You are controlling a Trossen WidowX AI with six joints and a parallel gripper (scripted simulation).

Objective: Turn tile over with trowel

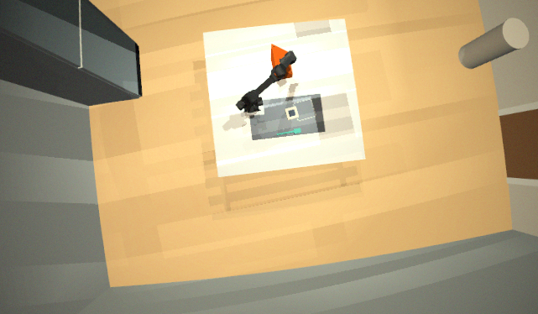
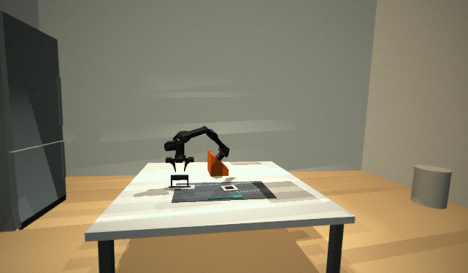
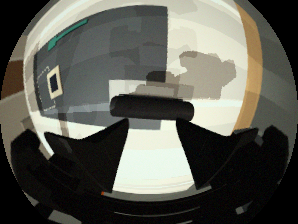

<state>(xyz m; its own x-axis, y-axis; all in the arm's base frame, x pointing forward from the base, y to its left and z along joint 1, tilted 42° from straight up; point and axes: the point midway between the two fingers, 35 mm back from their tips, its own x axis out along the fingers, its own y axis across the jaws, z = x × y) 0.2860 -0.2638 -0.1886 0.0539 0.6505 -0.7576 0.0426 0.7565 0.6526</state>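
Observation:
The tile [image 1: 292,112] [image 2: 229,187] [image 3: 54,83] lies flat on the grey mat [image 1: 264,131] [image 2: 199,197] [image 3: 110,35], dark square inside a pale border facing up, at the left side of the dashed outline [image 1: 305,119]. The trowel [image 2: 179,177] [image 3: 152,108], with a raised black bar handle over a thin plate, stands at the mat's left edge; in the top view the arm mostly hides it. My gripper [image 1: 250,110] [image 2: 179,171] [image 3: 152,121] is open and empty, just above the handle. In the wrist view the bar runs across from finger to finger, longer than their gap.
A thin teal tool [image 1: 297,131] [image 2: 237,196] [image 3: 51,45] lies on the mat near its front edge. An orange wedge [image 1: 279,54] [image 2: 215,168] stands at the back beside the arm's base. A grey cylinder [image 1: 489,46] [image 2: 431,187] stands off the table at the right.

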